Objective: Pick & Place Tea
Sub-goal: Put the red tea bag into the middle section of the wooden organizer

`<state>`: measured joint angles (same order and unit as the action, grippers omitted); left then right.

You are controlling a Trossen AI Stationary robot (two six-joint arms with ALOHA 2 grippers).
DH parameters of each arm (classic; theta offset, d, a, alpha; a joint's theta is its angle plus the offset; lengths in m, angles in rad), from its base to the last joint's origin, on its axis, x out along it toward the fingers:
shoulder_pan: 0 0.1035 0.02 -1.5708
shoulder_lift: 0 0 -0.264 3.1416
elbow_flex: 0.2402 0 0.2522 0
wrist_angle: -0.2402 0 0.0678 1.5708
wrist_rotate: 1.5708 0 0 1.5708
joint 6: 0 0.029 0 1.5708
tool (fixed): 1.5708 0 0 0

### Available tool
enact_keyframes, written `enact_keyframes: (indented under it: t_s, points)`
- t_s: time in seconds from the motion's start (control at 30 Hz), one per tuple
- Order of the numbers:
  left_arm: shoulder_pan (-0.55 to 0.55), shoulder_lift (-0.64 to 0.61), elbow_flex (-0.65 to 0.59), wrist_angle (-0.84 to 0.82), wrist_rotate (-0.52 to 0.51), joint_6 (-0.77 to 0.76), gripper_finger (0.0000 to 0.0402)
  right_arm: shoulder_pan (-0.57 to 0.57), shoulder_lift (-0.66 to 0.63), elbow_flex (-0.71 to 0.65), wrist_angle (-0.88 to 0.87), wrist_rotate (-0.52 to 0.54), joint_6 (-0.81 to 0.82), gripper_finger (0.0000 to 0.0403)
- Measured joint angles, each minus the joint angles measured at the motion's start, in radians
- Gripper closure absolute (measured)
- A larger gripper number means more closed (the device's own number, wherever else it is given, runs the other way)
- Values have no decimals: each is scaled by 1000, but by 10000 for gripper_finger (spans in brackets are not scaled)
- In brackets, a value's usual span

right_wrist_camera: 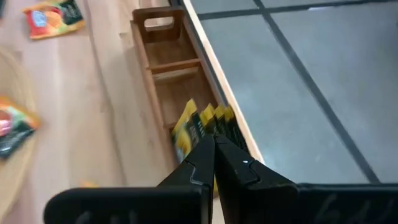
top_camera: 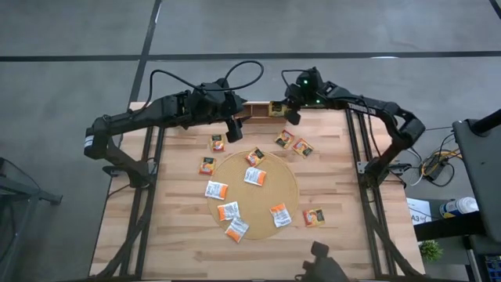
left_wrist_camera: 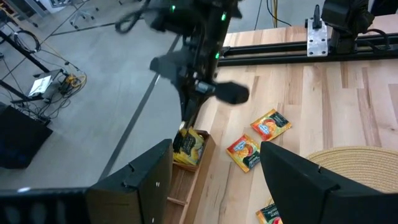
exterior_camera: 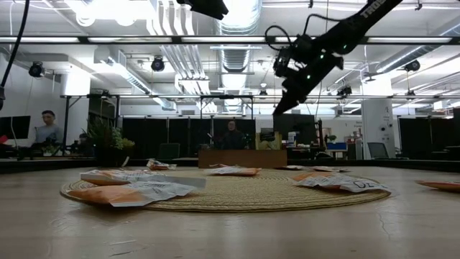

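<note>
Yellow-green tea sachets [right_wrist_camera: 202, 127] stand in the wooden tray [right_wrist_camera: 163, 62] just beyond the right gripper's [right_wrist_camera: 214, 163] closed fingers.

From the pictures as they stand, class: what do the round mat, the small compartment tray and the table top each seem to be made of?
Round mat: looks like woven straw or rope, matte tan, coiled ridges showing.
Compartment tray: seemingly wood, brown, smooth, with thin dividers and a cut handle.
Table top: light wooden planks, joined strips and grain visible, slight sheen.

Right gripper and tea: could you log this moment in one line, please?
right gripper: shut, above wooden tray | sachets in tray | left gripper: open, empty
</note>
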<state>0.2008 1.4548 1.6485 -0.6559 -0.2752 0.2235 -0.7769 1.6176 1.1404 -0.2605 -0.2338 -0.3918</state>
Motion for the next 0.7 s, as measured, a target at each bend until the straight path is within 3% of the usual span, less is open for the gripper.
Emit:
enact_keyframes:
  t_s: [0.33, 0.7]
  points:
    - [0, 0, 0, -3, 0, -25, 166, 42, -254, -11, -229, -14, 1, 394]
    - [1, 11, -2, -42, 0, -63, 166, 90, -537, -151, -227, -134, 219, 394]
